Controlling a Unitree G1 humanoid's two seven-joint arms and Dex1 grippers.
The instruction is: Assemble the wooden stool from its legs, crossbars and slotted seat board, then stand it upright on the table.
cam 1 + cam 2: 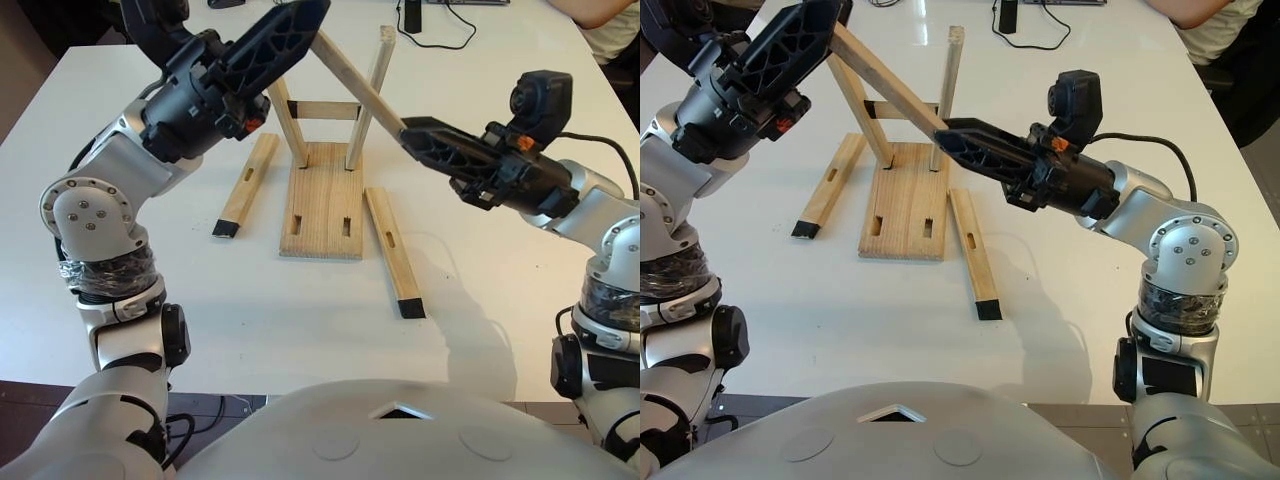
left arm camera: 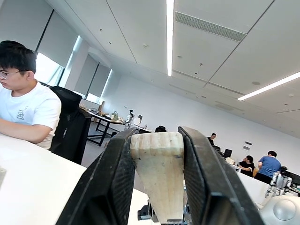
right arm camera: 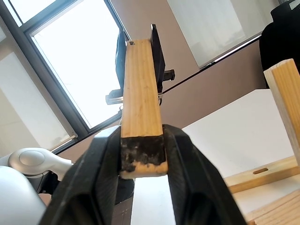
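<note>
Across the upper middle of the head view we count one held bar (image 1: 355,85) slanting in the air, its higher end clamped in the left gripper (image 1: 290,30) and its black lower end clamped in the right gripper (image 1: 420,135). Below it, at centre frame, one slotted seat board (image 1: 322,215) lies flat on the white table (image 1: 480,300), with two upright legs (image 1: 290,125) standing at its upper end and one crossbar (image 1: 325,110) between them. Two loose bars, slotted and black-tipped, lie flat: the left loose bar (image 1: 247,183) and the right loose bar (image 1: 393,250), one on each side of the board.

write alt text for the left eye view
The left gripper and right gripper hold one wooden crossbar slanted aloft, one at each end. On the table, the seat board carries two standing legs joined by a crossbar; two loose legs lie flat beside it.
</note>
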